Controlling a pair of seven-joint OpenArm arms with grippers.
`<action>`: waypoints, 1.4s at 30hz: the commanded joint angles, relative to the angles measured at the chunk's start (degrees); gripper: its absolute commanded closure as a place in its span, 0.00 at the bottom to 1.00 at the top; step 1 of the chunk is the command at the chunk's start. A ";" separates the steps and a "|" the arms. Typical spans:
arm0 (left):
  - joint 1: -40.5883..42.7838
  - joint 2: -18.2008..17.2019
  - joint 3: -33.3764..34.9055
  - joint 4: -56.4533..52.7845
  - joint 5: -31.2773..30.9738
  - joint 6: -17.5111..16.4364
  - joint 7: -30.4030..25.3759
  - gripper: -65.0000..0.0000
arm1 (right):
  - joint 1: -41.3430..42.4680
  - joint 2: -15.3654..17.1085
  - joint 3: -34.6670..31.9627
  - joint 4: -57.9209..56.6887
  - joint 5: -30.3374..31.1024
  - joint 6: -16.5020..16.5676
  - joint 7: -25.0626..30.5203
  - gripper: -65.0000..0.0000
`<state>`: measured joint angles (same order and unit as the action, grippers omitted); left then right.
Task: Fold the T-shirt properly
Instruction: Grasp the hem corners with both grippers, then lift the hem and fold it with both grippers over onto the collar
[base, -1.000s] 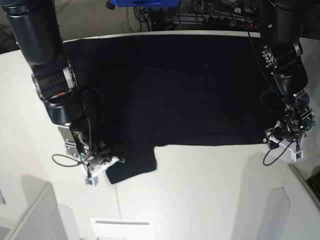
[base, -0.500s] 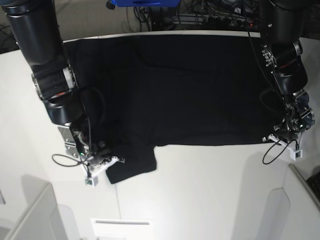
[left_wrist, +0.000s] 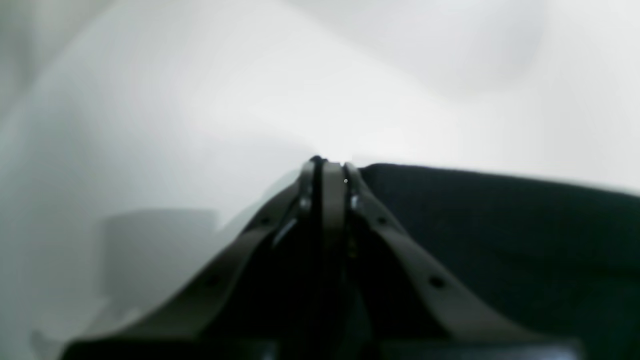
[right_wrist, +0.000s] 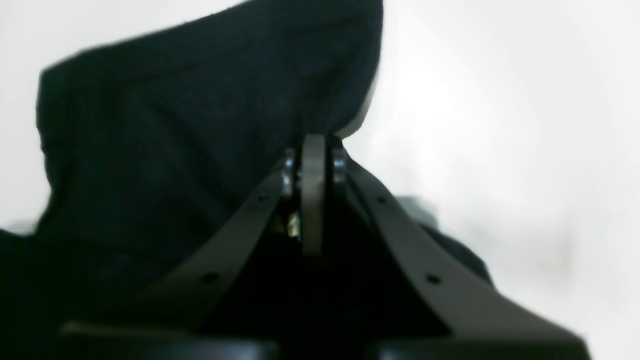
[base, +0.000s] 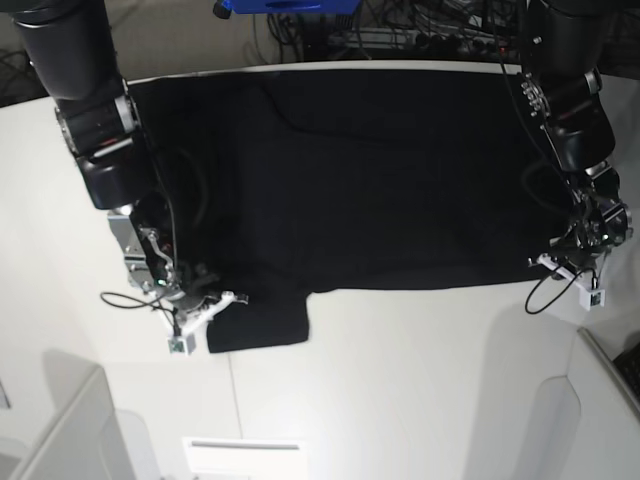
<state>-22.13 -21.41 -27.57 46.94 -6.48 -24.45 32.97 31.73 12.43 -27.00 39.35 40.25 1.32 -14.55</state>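
Both my claws are clamped on the T-shirt: the left claw has snapped closed on its hem corner, the right claw grips a sleeve. The soft, matte black cloth lies spread across the smooth white worktop, and the sleeve has shifted slightly.

The big black cloth T-shirt looks matt and soft, faintly textured up close. The white table is smooth with slight sheen. Gripper fingers look like matt grey-brown plastic.

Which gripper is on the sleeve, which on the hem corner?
The right gripper is at the sleeve jutting from the T-shirt. The left gripper is at the straight hem's corner.
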 joint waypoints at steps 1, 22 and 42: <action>-0.42 -0.96 -0.08 3.57 -0.51 -0.39 -1.02 1.00 | 1.73 0.98 0.32 2.01 0.15 -0.14 0.70 1.00; 13.56 -0.26 -2.01 33.72 -11.06 -0.39 11.12 1.00 | -10.32 4.06 15.53 29.70 -0.38 -2.33 -10.82 1.00; 25.16 -0.17 -7.02 48.14 -11.15 -3.99 15.34 1.00 | -24.38 5.55 21.42 51.42 -0.38 -5.32 -19.17 1.00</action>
<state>3.73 -20.36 -34.20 93.80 -17.23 -28.56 49.54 6.35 17.28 -5.89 89.76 39.81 -4.08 -34.61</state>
